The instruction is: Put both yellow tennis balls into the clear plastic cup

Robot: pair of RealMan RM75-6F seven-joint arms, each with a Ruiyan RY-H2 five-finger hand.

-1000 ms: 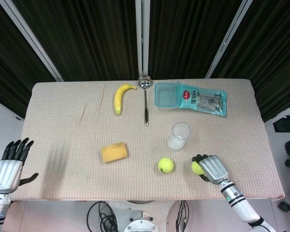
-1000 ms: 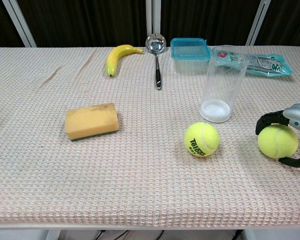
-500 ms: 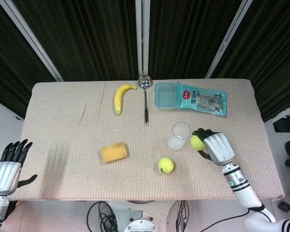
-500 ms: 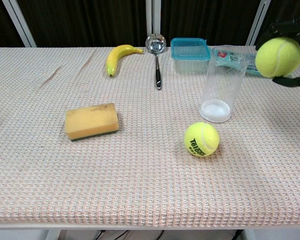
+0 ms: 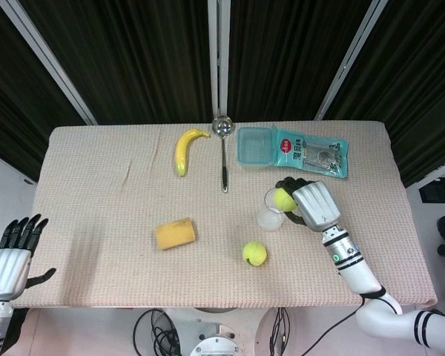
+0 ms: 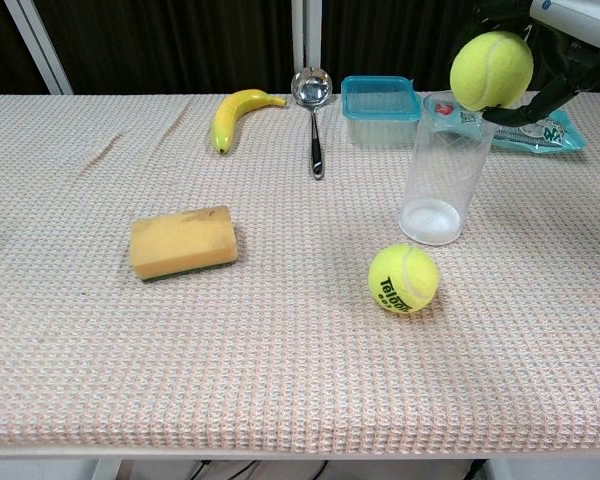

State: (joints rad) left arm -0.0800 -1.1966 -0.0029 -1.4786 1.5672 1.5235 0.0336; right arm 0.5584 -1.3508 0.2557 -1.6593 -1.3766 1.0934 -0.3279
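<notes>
My right hand (image 5: 311,205) (image 6: 550,45) grips one yellow tennis ball (image 5: 284,199) (image 6: 491,70) in the air, just above the rim of the clear plastic cup (image 5: 274,210) (image 6: 444,168). The cup stands upright and holds nothing. The second tennis ball (image 5: 254,254) (image 6: 403,279) lies on the cloth in front of the cup, a little to its left. My left hand (image 5: 12,256) hangs open beyond the table's near left corner, touching nothing, and shows only in the head view.
A yellow sponge (image 6: 183,241) lies at centre left. Along the far edge are a banana (image 6: 234,114), a metal ladle (image 6: 313,115), a teal lidded box (image 6: 381,97) and a snack packet (image 6: 525,127) behind the cup. A woven cloth (image 6: 280,380) covers the table.
My right hand lifted the ball off the cloth at the near right and carried it up and leftward to just over the cup's rim. The left hand barely moved.
</notes>
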